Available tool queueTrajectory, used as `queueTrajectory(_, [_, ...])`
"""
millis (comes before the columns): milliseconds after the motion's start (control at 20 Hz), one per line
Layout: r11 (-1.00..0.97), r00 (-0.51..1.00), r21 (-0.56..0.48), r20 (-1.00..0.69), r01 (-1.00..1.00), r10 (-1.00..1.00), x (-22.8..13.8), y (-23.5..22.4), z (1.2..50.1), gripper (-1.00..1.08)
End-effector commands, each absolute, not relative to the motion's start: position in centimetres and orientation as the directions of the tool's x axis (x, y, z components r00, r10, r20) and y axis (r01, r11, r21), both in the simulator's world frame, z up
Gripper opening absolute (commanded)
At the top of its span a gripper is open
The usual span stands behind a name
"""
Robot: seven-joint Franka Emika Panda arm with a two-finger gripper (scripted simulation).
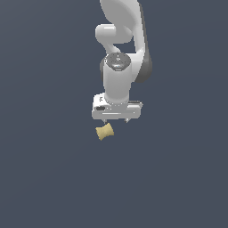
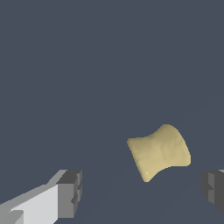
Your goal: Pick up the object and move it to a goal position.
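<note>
A small tan-yellow spool-shaped object (image 1: 104,132) with a narrow waist lies on the dark grey floor, just in front of and slightly to the exterior view's left of my gripper (image 1: 116,120). The gripper points down and is open, its short fingertips barely showing under the white hand. In the wrist view the object (image 2: 158,152) lies on its side ahead of the line between the two fingers, nearer the dark pad (image 2: 213,189) than the other pad (image 2: 70,193). The gripper (image 2: 142,192) is empty and touches nothing.
The floor (image 1: 44,169) is a plain dark grey surface. The white arm (image 1: 120,44) rises behind the gripper. No goal marker shows.
</note>
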State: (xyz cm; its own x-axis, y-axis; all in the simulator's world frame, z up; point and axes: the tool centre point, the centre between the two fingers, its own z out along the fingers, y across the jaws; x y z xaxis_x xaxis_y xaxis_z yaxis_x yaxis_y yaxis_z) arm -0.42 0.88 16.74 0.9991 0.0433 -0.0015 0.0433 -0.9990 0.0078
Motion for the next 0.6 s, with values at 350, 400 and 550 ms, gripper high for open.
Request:
queueTrajectory(350, [-1.0, 1.0, 0.01, 0.028, -0.011, -0.011, 0.4, -0.8, 18.2, 1.0])
queueTrajectory(400, [-1.0, 0.999, 0.01, 0.033, -0.018, -0.017, 0.5, -1.0, 18.5, 1.0])
queueTrajectory(550, [-1.0, 0.999, 0.011, 0.04, -0.022, -0.021, 0.7, -1.4, 18.9, 1.0])
